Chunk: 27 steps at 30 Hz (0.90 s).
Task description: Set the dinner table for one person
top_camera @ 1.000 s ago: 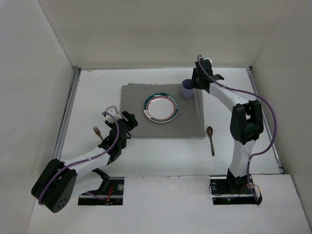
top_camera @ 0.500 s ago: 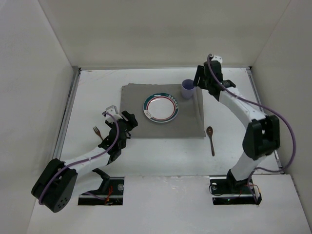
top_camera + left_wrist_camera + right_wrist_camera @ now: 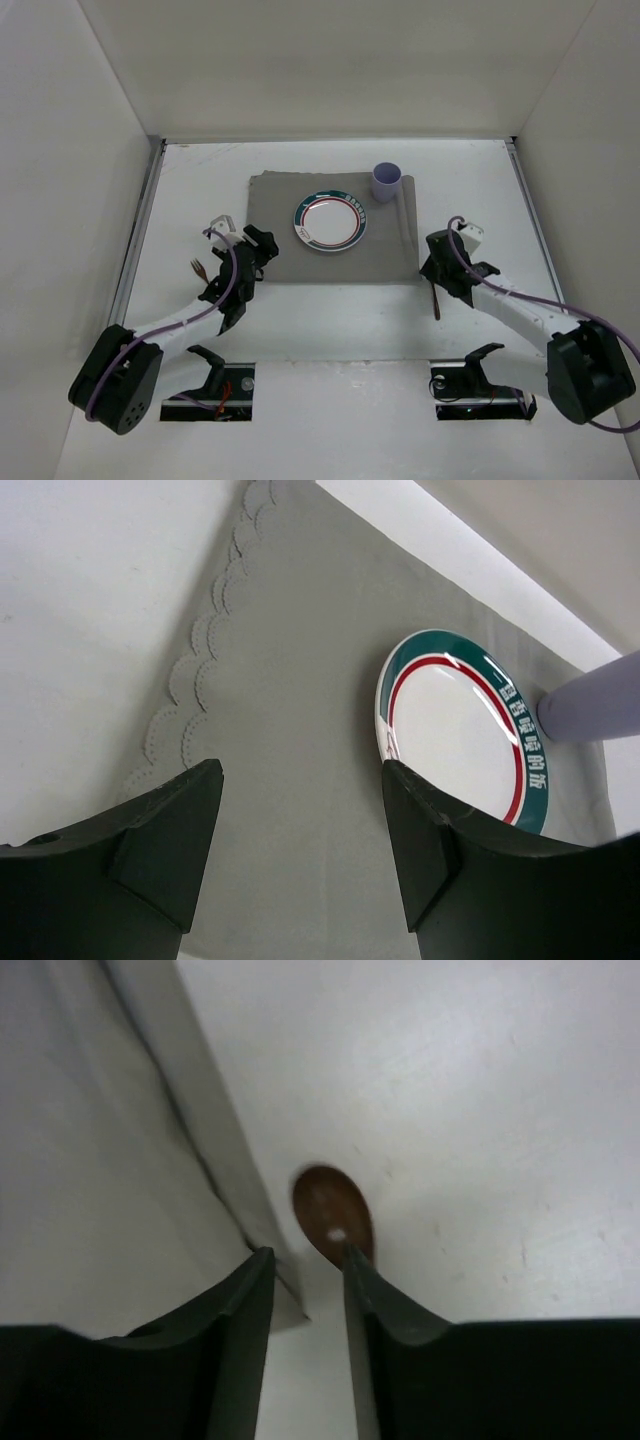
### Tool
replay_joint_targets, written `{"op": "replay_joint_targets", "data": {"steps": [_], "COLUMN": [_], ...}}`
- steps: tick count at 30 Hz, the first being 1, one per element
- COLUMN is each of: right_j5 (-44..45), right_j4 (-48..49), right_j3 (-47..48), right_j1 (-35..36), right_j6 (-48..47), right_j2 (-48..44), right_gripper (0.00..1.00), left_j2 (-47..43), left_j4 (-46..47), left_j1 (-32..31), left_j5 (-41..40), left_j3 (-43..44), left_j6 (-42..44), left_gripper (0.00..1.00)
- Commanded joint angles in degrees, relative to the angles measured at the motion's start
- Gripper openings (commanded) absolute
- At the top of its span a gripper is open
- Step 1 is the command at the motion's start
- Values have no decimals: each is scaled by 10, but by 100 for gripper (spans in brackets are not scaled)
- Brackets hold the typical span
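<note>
On the white dinner table [image 3: 300,330] lies a grey cloth mat [image 3: 290,210] with a green-and-red-rimmed plate [image 3: 330,222] and a lilac cup [image 3: 386,182] at its far right corner. A brown spoon [image 3: 436,303] lies right of the mat and a fork [image 3: 200,268] lies left of it. My right gripper [image 3: 433,275] is low over the spoon's bowl [image 3: 333,1215], open by a narrow gap [image 3: 305,1255], with nothing between the fingers. My left gripper [image 3: 262,243] hovers wide open and empty [image 3: 300,780] over the mat's near left corner, facing the plate [image 3: 460,730].
White walls enclose the table on three sides, with metal rails [image 3: 140,230] along its side edges. The mat has a raised fold [image 3: 405,215] along its right edge. The arm bases [image 3: 215,385] sit at the near edge.
My right arm swung from the cup at the back down to the spoon at the near right. The cup stays on the mat. My left arm barely moved.
</note>
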Motion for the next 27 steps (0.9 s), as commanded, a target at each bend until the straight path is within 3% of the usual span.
{"op": "replay_joint_targets", "data": {"steps": [1, 11, 18, 27], "right_j5": [16, 26, 45, 0], "right_j4": [-26, -50, -114, -144], "right_j3": [-16, -25, -5, 35], "right_j1": [16, 44, 44, 26], "right_j6": [69, 87, 99, 34], "right_j2": [1, 10, 3, 68], "right_gripper": [44, 46, 41, 38], "left_j2": [-4, 16, 10, 1], "left_j4": [25, 24, 25, 25], "left_j1": [12, 28, 32, 41], "left_j5": [17, 41, 45, 52], "left_j3": [-10, -5, -8, -14], "left_j6": [-20, -28, -33, -41], "left_gripper": [63, 63, 63, 63]}}
